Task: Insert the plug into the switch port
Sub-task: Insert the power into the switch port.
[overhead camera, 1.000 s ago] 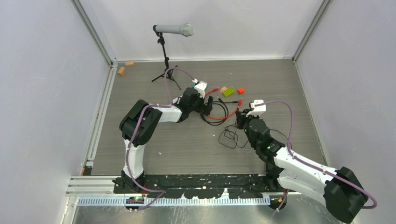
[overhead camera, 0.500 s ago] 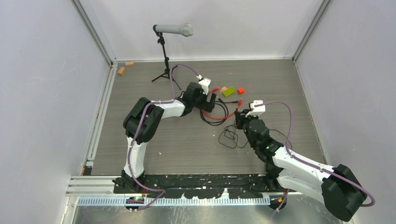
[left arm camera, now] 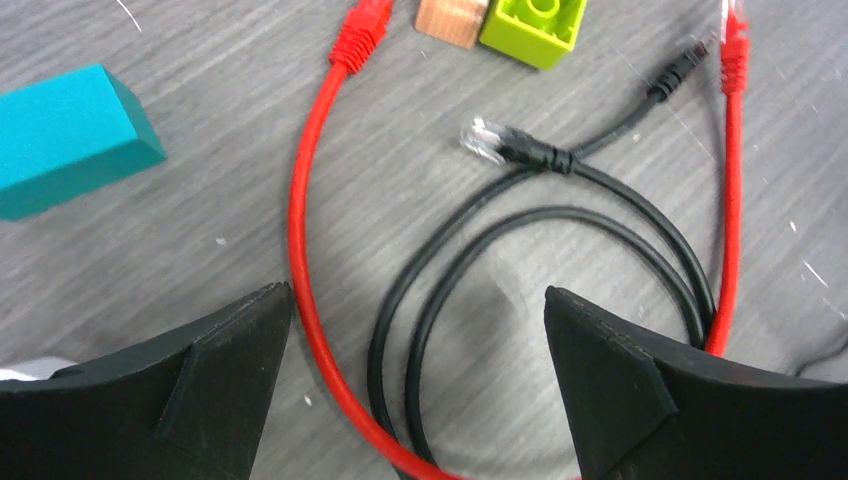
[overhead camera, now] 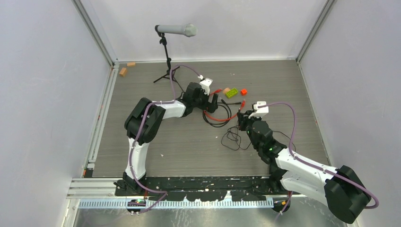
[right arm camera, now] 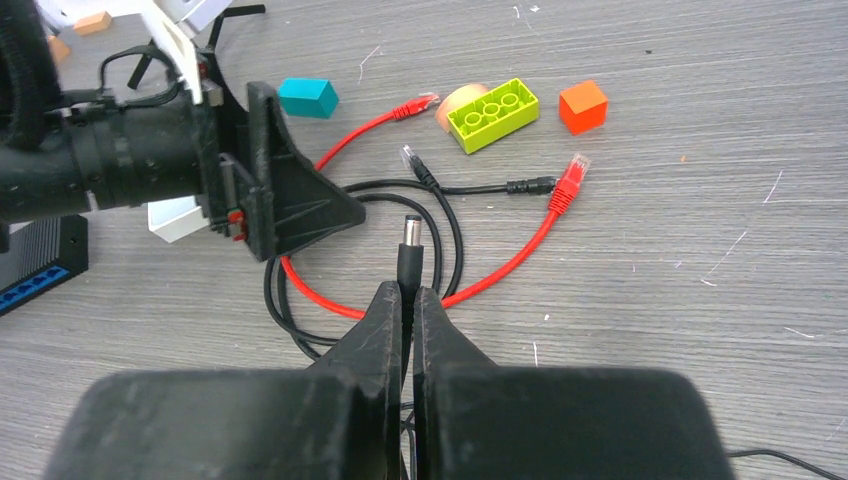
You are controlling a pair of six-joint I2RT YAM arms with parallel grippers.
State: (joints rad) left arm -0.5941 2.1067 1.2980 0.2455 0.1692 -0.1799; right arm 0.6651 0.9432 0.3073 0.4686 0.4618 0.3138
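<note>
A thin red cable (left arm camera: 298,230) lies in a loop on the table, with a clear-tipped plug at each end (right arm camera: 575,168) (right arm camera: 423,101). My left gripper (left arm camera: 415,300) hangs open just above that loop and the black cable coils, holding nothing. The switch (right arm camera: 38,262), a flat black box, shows at the left edge of the right wrist view. Its blue port edge (right arm camera: 30,290) faces the near side. My right gripper (right arm camera: 408,292) is shut on a black barrel connector (right arm camera: 410,240) of a thin black cable, hovering near the loop.
A black network cable (left arm camera: 520,150) lies coiled inside the red loop. A teal block (right arm camera: 308,97), green brick (right arm camera: 492,112), orange cube (right arm camera: 583,106) and wooden piece (right arm camera: 455,100) lie behind the cables. A white box (right arm camera: 178,218) sits by the switch. A microphone stand (overhead camera: 168,52) rises at the back.
My left gripper has shifted a little toward the back, staying open. My right gripper has edged slightly left, still shut on the black connector.
</note>
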